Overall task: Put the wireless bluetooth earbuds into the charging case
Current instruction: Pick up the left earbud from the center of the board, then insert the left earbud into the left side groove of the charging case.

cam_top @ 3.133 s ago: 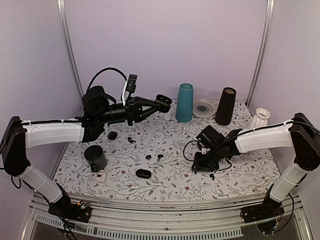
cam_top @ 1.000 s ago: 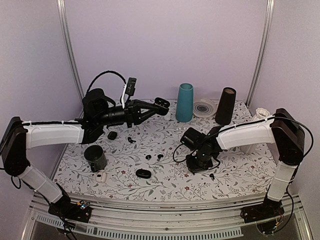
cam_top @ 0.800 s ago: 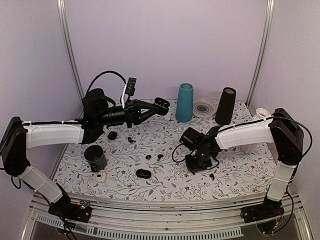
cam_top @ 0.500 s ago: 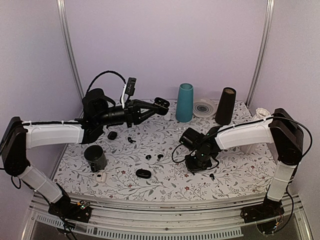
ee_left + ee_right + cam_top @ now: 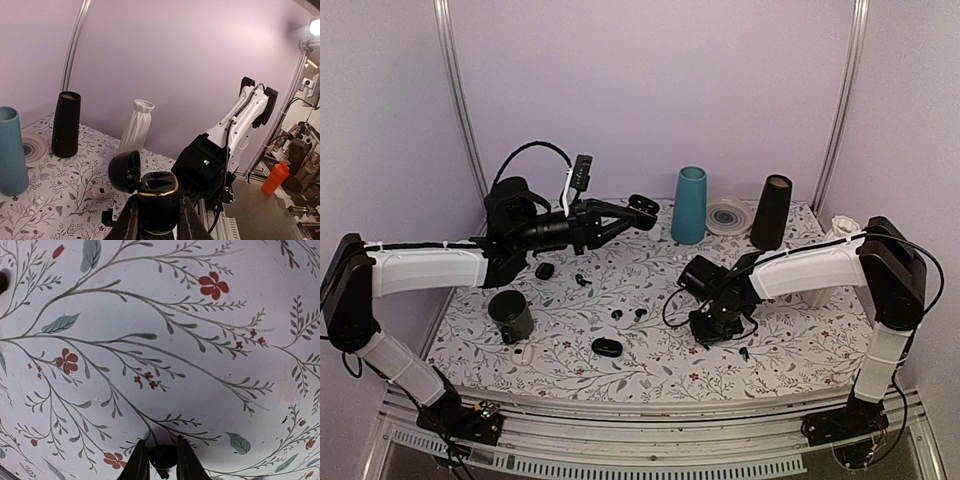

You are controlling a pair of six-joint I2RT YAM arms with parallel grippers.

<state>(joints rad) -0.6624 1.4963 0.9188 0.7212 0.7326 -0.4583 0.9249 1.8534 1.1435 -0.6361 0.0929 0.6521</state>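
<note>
Above the back middle of the floral-print table (image 5: 800,350), raised well clear of the surface: the charging case (image 5: 158,192), black with a gold rim, clamped upright between the fingers of the left gripper (image 5: 159,220). Lid swung open and leaning off to one side.

Down at the middle right, right on the tabletop: the right gripper (image 5: 157,458), fingertips drawn almost together and pinching a tiny glossy black earbud (image 5: 163,455), with a short stub showing just under it. Well apart from the lifted case, with a wide stretch of table between the two. Just beside this gripper, toward the front edge, a small dark speck (image 5: 744,352), too small to identify.

Between the two arms, flat on the table: a pair of loose earbuds (image 5: 617,314) side by side, and nearer the front a closed black case (image 5: 606,347). Under the left arm, another small black case (image 5: 544,270).

Near the left edge: a short black cup (image 5: 510,316), with a small white case (image 5: 524,354) just in front of it.

Along the back: a teal cup (image 5: 689,205), a ribbed plate (image 5: 728,216), a tall black cup (image 5: 771,212), and at the far right a white vase (image 5: 840,235).
</note>
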